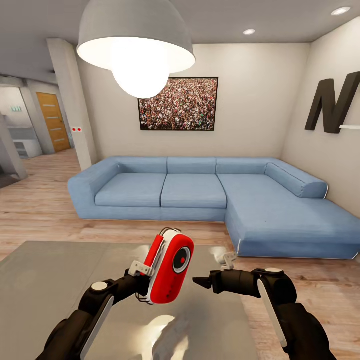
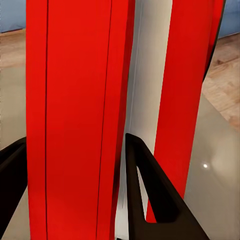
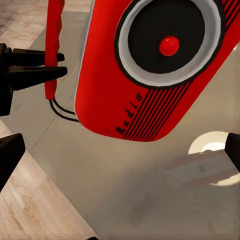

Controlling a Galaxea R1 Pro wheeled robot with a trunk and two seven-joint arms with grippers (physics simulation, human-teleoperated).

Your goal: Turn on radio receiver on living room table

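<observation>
A blue L-shaped sofa (image 1: 210,200) stands on light wood floor (image 1: 40,210) under a framed crowd picture (image 1: 178,104) and white pendant lamp (image 1: 136,47).

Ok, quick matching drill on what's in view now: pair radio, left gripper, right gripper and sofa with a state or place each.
Things:
1. radio receiver
2. left gripper
3. right gripper
4. sofa

States or places:
A. open, close to the radio's face, gripping nothing
B. held up above the grey table
C. against the far wall, under the crowd picture
D. shut on the radio

Pairs: 1-B, 2-D, 3-A, 4-C
</observation>
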